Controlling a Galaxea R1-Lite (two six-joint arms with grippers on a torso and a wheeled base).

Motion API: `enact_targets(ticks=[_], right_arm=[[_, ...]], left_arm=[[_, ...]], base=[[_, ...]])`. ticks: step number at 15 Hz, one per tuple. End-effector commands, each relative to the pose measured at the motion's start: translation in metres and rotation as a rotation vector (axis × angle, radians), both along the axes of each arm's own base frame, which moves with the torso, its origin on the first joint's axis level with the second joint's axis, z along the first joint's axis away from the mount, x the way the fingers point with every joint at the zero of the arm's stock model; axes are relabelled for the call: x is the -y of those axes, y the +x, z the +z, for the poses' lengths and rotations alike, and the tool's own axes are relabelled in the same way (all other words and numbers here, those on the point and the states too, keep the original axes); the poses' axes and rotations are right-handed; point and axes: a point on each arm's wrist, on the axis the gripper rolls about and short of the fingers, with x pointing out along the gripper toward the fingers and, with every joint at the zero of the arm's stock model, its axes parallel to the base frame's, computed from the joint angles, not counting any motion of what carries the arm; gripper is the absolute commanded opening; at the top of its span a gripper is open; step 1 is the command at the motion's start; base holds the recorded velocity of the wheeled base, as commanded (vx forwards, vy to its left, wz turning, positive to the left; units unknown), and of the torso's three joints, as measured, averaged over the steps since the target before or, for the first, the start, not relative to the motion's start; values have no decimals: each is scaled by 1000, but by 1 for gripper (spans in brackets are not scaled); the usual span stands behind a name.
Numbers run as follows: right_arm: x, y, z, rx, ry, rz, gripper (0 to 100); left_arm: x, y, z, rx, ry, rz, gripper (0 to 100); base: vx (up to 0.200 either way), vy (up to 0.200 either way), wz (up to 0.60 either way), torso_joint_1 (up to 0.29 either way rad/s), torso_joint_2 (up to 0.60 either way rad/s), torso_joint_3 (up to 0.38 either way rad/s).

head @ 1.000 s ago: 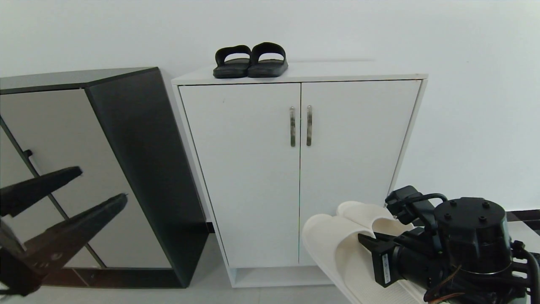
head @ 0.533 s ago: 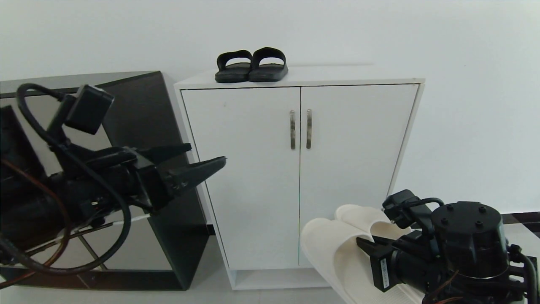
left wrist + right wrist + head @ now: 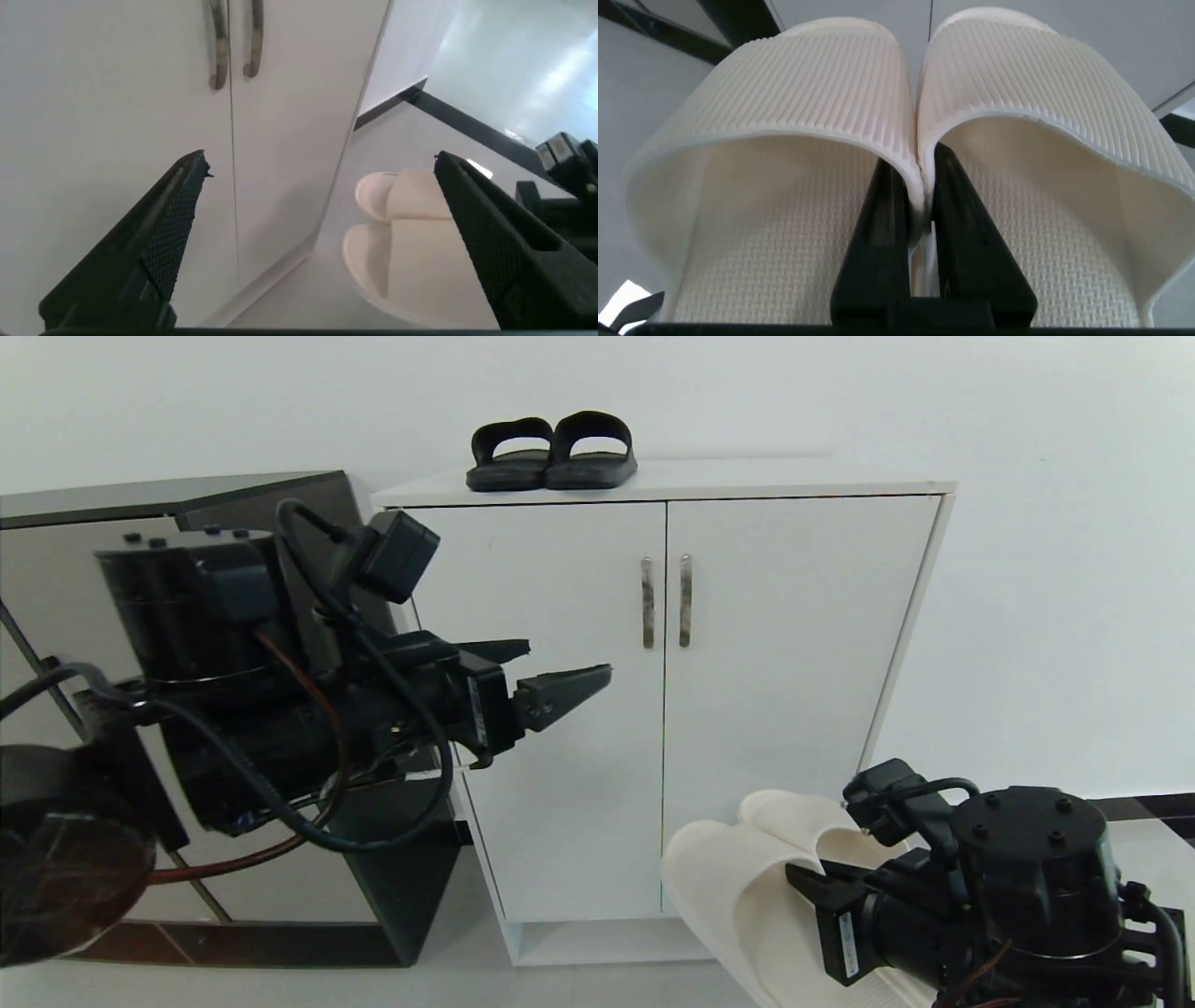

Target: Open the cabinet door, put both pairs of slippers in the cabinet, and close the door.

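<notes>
1. The white cabinet [image 3: 794, 663] stands against the wall [image 3: 1027, 411] with both doors shut. Its two metal handles [image 3: 647, 602] hang side by side along the middle seam.
2. The black slippers [image 3: 553, 453] sit as a pair on top of the cabinet, toward its left end, with their toes facing outward.
3. The left gripper [image 3: 568, 658] hovers in front of the left door [image 3: 579, 803], below and to the left of the handles. Its fingers are spread wide with nothing between them. In the left wrist view the gripper [image 3: 320, 163] frames the door seam, with the handles [image 3: 218, 47] above it.
4. The right gripper [image 3: 812, 882] is low on the right, in front of the right door [image 3: 784, 644], and carries the cream slippers [image 3: 738, 877] above the floor [image 3: 448, 980].
5. In the right wrist view one finger of the gripper [image 3: 920, 177] sits under each strap. Together they pinch the touching inner edges of the cream slippers [image 3: 785, 121], whose toes point at the cabinet.
6. A dark cabinet with a plain light-grey front [image 3: 411, 877] stands just beside the white one on the left.
</notes>
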Motion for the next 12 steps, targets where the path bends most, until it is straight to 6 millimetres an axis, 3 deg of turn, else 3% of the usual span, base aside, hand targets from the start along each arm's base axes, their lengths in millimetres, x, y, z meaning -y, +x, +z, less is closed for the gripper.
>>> enact_targets(ticks=[1,12], right_arm=[[1,-1,-2,-5,-6,-1,0],[-2,-9,-6,8,-40,48,0]], left_arm=[[22,28,-11,-31,16,-21,100],[67,77,18,-195,-135,-361,100]], base=[[0,0,0,0,0,0],[0,0,0,0,0,0]])
